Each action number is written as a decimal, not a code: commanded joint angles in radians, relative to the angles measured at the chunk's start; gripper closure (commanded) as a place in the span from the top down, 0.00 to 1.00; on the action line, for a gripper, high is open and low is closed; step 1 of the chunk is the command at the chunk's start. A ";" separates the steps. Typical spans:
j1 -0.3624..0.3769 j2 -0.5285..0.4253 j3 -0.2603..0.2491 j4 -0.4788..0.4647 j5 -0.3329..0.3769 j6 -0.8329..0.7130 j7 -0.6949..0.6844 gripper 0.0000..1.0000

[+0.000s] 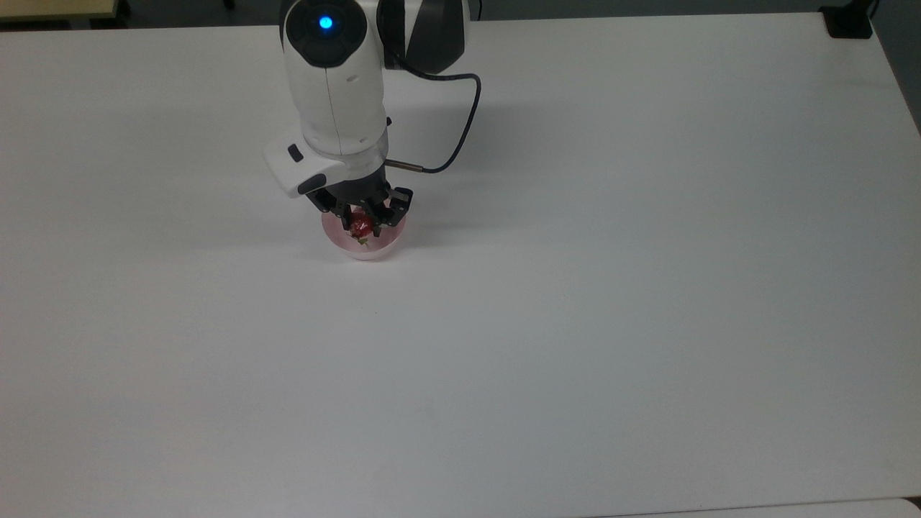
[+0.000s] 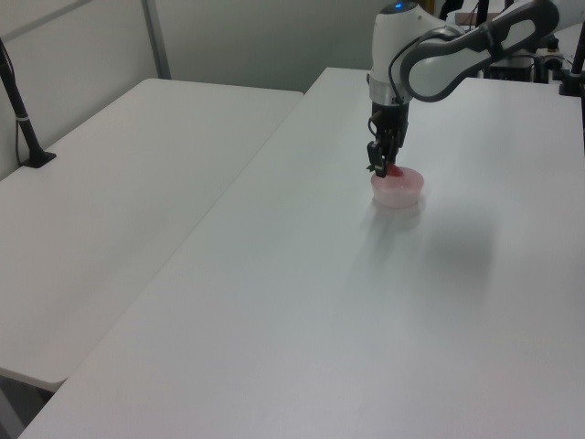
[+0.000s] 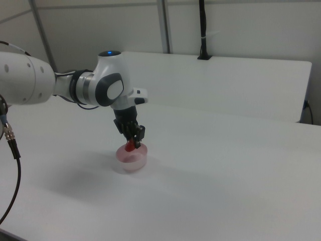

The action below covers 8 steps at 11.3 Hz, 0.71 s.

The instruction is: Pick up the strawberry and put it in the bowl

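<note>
Red shows between the jaws in your top view: the gripper (image 1: 363, 220) is clamped on the strawberry (image 1: 361, 226), directly over the pink bowl (image 1: 368, 249) on the white table (image 1: 611, 288). Your left view has the gripper (image 2: 381, 168) at the bowl (image 2: 402, 191) rim. Your right view shows the strawberry (image 3: 131, 146) held just above the bowl (image 3: 132, 159).
</note>
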 commanded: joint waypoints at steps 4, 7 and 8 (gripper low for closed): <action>0.011 -0.025 0.001 0.002 0.008 -0.068 0.016 1.00; 0.013 -0.157 0.001 0.005 0.015 -0.201 0.017 1.00; 0.017 -0.207 0.002 0.019 0.013 -0.281 0.017 1.00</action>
